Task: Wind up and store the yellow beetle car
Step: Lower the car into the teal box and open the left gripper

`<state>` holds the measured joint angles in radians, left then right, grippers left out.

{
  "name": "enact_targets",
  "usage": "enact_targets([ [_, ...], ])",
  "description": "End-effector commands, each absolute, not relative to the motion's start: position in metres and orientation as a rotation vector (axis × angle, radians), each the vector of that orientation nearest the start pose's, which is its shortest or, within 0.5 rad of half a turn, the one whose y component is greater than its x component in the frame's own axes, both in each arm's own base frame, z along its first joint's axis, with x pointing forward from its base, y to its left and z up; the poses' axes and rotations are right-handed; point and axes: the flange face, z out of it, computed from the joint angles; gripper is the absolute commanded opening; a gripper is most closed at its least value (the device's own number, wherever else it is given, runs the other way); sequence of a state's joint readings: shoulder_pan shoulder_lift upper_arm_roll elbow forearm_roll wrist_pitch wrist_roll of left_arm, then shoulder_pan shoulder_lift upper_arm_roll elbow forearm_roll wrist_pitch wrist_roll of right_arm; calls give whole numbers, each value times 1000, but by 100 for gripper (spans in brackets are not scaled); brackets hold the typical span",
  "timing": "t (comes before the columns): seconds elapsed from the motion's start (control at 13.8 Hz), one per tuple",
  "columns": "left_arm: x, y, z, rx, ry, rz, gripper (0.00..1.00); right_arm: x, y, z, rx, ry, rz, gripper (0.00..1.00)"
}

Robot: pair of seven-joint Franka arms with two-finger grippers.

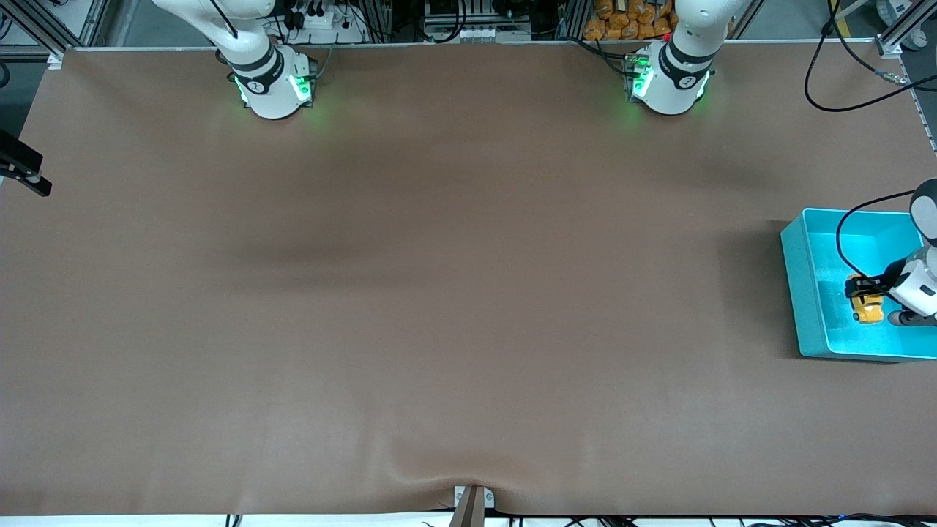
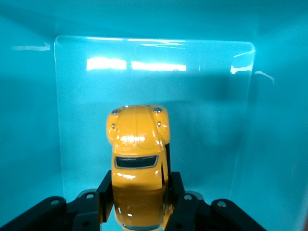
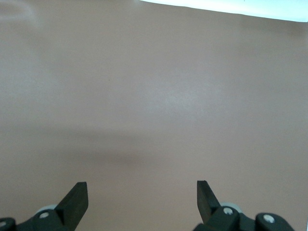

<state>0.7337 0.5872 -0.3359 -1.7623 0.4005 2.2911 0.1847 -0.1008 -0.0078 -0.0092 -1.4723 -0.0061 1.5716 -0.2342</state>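
The yellow beetle car is a tiny rounded toy with dark windows. My left gripper is shut on its sides and holds it inside the turquoise bin, over the bin's floor. Whether the car touches the floor I cannot tell. In the right wrist view my right gripper stands open over bare brown table, with nothing between its fingers. In the front view the right arm's base shows.
The bin stands at the left arm's end of the table. A brown mat covers the whole table. A black cable loops from the left arm over the bin.
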Motion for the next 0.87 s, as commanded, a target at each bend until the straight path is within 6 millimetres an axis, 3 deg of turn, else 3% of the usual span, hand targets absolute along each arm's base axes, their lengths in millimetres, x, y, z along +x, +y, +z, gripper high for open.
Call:
enact_targets([
  [0.0, 590, 291, 233, -3024, 38, 39, 0, 546, -62, 679, -3159, -162, -163, 100],
  [0.14, 580, 300, 220, -3009, 58, 52, 0, 546, -62, 679, -3156, -159, -164, 100],
  [0.8, 572, 289, 201, -2987, 177, 74, 0, 546, -60, 679, -3156, -164, -164, 100],
])
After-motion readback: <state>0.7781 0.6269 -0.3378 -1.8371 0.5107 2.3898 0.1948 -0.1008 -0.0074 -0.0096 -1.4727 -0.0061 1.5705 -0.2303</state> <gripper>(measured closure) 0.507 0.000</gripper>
